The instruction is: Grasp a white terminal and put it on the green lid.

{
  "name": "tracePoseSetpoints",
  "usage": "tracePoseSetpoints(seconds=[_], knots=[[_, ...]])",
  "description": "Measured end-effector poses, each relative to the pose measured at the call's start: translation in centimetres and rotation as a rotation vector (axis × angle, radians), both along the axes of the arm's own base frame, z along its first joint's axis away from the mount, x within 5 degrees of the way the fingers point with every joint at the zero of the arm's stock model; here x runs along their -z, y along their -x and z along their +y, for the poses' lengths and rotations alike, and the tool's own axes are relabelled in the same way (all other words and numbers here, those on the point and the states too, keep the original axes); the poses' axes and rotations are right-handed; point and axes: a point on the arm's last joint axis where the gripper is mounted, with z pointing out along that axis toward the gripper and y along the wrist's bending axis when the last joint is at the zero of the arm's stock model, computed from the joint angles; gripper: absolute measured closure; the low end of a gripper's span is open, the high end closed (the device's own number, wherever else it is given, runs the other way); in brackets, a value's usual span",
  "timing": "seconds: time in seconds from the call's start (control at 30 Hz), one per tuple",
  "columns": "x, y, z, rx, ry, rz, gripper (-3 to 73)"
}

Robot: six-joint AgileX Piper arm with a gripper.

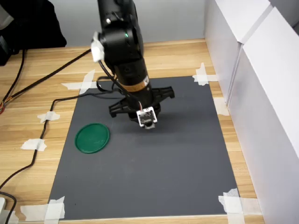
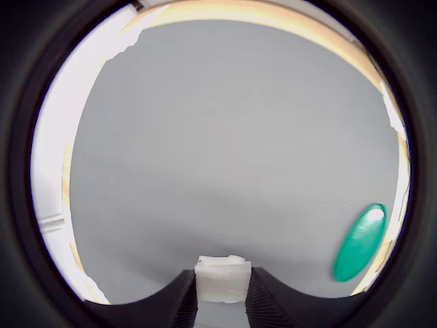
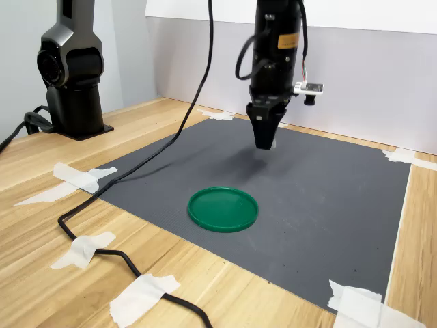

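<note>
I have the tool [image 2: 222, 301] clamped on the white terminal [image 2: 222, 279], held clear above the grey mat [image 3: 328, 184]. In the second exterior view the green lid [image 3: 223, 208] lies on the mat toward 7 o'clock of the tool, well apart. My worry: the block is tiny and pinched only at the fingertips, so a jerky traverse could twist it loose, or a high release could bounce it off the lid's rim.

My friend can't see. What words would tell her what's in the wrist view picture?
The gripper holds a small white terminal between its two dark fingers, above a grey mat. A round green lid lies on the mat off to one side, near its edge.
</note>
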Motion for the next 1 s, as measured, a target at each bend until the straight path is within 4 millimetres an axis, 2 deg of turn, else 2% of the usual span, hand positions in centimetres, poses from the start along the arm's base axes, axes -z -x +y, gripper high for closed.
tracePoseSetpoints(seconds=[0.13,0.27,0.37,0.47,0.73,1.0], knots=[[-1.4,0.4,-4.4,0.019,0.051,-0.016,42.8],[-1.5,0.8,-9.2,0.048,0.102,-0.015,42.8],[-1.2,0.7,-11.6,0.073,0.117,-0.031,42.8],[-0.2,0.3,-12.4,0.087,0.116,-0.026,42.8],[2.8,-0.9,-12.6,0.082,0.108,-0.002,42.8],[3.7,-1.4,-12.4,0.081,0.074,-0.011,42.8]])
